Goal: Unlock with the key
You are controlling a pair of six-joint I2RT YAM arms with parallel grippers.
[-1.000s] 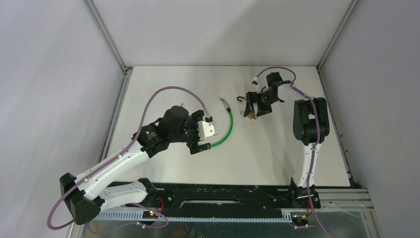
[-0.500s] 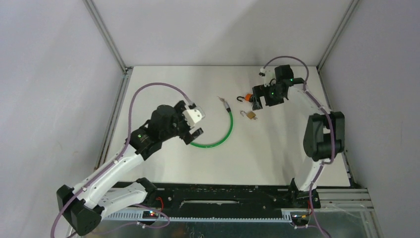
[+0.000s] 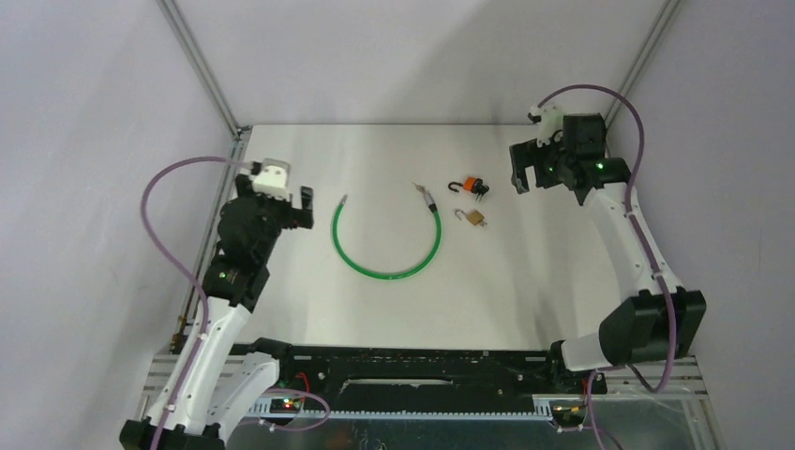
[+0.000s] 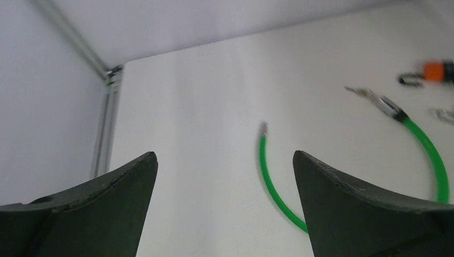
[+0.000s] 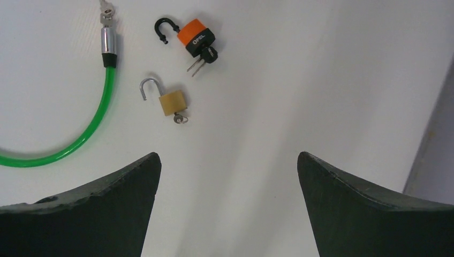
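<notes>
Left gripper [image 4: 224,155] and right gripper [image 5: 228,155] are both spread wide, holding nothing, up off the table [image 3: 525,281]. Brass padlock [image 5: 173,103] lies mid-table, shackle swung open, key in its base. Orange padlock [image 5: 195,36] sits just behind it, shackle open, keys in. Green cable [image 5: 110,80] loops between left gripper and padlocks.

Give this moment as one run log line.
left tool open, empty; right tool open, empty; brass padlock open; orange padlock open; green cable untouched
</notes>
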